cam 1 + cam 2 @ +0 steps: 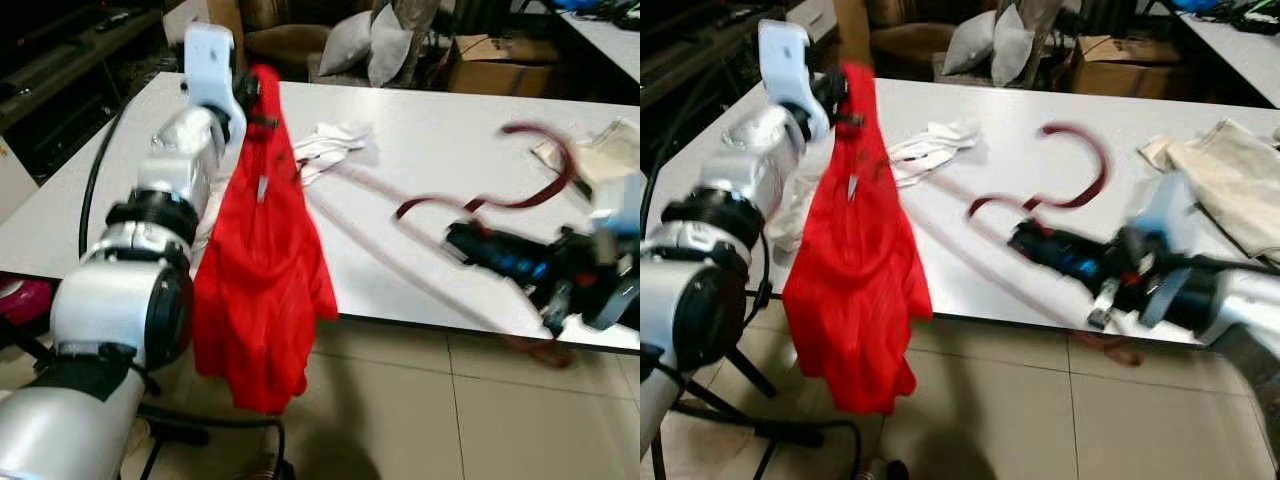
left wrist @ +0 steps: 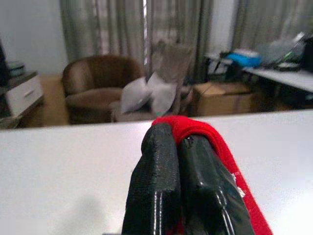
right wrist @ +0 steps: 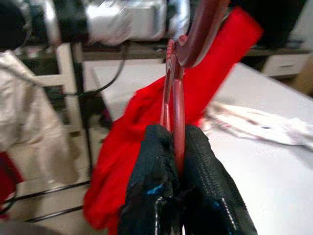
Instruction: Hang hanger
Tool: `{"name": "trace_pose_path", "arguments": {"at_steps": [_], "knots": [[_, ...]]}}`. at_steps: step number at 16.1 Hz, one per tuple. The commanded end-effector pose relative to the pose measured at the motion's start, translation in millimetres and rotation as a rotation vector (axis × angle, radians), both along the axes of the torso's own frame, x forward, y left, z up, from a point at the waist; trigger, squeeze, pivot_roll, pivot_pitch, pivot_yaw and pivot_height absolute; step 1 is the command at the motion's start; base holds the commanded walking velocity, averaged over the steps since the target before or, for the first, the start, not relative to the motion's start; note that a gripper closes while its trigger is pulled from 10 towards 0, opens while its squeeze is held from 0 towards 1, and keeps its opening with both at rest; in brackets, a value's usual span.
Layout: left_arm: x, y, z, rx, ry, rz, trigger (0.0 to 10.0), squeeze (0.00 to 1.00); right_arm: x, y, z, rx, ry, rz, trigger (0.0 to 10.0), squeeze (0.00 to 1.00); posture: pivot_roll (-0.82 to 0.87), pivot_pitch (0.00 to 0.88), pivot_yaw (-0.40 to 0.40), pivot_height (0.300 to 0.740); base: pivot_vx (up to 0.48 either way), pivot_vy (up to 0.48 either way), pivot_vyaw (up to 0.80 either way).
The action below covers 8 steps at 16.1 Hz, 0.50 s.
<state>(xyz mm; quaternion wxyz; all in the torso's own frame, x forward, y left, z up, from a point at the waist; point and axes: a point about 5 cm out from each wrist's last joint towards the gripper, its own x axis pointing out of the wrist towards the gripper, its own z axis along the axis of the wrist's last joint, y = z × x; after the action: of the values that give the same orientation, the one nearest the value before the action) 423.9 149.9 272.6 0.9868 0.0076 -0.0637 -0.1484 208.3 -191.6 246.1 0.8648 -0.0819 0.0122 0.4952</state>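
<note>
Two jaws are clamping: left gripper [image 1: 252, 92] holding the red cloth garment [image 1: 262, 260] beside the white counter [image 1: 420, 150], right gripper [image 1: 1035, 240] pinching the dark-red curved hanger [image 1: 1065, 170] above it; hanger arm should be entering the neckline squarely.

Our left arm raised toward 11 o'clock, left gripper [image 2: 178, 196] pinched closed. Our right gripper [image 3: 178, 196] at 3 o'clock, fingers clamped.

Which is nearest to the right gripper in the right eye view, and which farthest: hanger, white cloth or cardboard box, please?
From the right gripper:
1. Hanger, clamped in it.
2. White cloth, mid-table, toward the left.
3. Cardboard box, beyond the table's far edge.
</note>
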Motion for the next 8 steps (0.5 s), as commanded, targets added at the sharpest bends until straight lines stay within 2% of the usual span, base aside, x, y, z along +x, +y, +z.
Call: {"name": "trace_pose_path", "arguments": {"at_steps": [1, 3, 5, 6, 8], "knots": [[-0.2, 0.7, 16, -0.041, -0.051, -0.020, 10.0, 0.00, -3.8, 7.0, -1, -0.010, 0.014, 0.047, 10.0, 0.00, -0.06, 0.000, 0.044, 0.740, 0.000, 0.000, 0.00], [-1.0, -6.3, 26, -0.055, -0.077, -0.080, 10.0, 0.00, -2.9, 12.5, -8, -0.036, 0.036, 0.066, 10.0, 0.00, -0.06, 0.000, 0.043, 0.740, 0.000, 0.000, 0.00], [-5.0, -20.6, 41, -0.092, -0.121, -0.215, 10.0, 0.00, 2.1, 21.4, -18, -0.094, 0.045, 0.073, 10.0, 0.00, -0.06, 0.000, 0.048, 0.740, 0.000, 0.000, 0.00], [-6.1, -23.0, 44, -0.103, -0.131, -0.241, 10.0, 0.00, 3.9, 23.1, -20, -0.105, 0.041, 0.070, 10.0, 0.00, -0.06, 0.000, 0.048, 0.740, 0.000, 0.000, 0.00], [-17.2, -34.0, 68, -0.166, -0.206, -0.380, 10.0, 0.00, 25.5, 30.6, -29, -0.148, 0.006, 0.010, 10.0, 0.00, -0.06, 0.000, 0.044, 0.740, 0.000, 0.000, 0.00]]}}
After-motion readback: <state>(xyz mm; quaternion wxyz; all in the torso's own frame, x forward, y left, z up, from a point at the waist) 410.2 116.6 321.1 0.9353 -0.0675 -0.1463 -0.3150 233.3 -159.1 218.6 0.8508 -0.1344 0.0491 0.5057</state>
